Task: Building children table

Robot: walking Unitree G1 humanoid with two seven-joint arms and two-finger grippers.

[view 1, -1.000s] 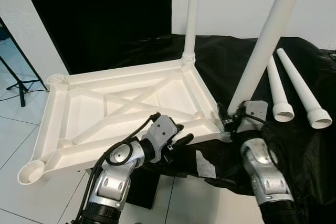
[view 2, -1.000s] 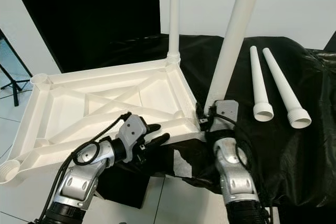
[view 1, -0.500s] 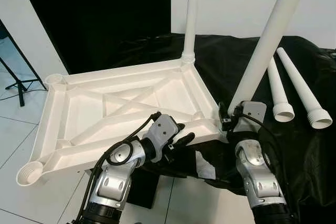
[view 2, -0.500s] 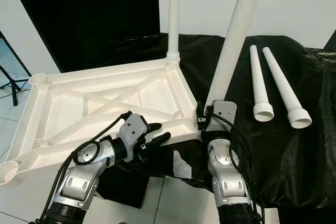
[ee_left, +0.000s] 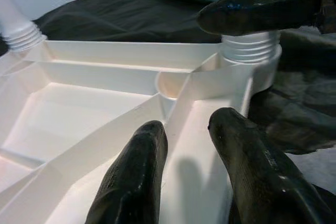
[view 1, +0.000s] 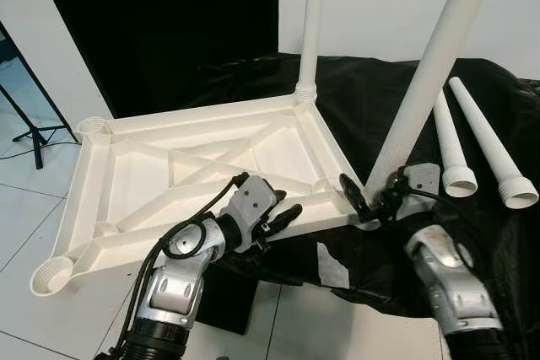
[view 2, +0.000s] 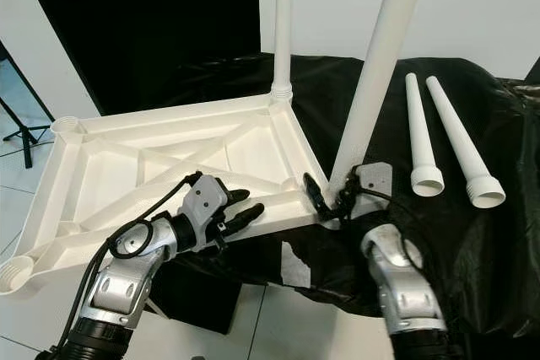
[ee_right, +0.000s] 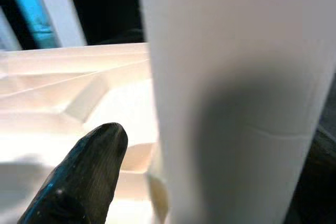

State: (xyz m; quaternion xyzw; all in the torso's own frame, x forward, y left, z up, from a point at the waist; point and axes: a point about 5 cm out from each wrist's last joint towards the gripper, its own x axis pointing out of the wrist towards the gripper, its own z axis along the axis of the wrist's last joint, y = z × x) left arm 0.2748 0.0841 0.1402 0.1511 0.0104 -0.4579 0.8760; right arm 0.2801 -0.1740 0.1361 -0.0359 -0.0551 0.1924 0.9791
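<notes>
Since a second ago the right gripper [view 1: 364,200] has spread its fingers off the leg [view 1: 422,82] at centre right, seemingly seated in the tabletop [view 1: 135,179], while the left gripper [view 1: 283,215], narrowly parted, hovers over the near edge.

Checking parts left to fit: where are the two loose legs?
In the left eye view, both loose legs lie side by side on the black cloth at far right, right of the right gripper.

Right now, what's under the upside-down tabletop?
Black cloth runs under the tabletop at its right side, and white tiled floor lies below its left end. Whatever supports it underneath is hidden.
</notes>
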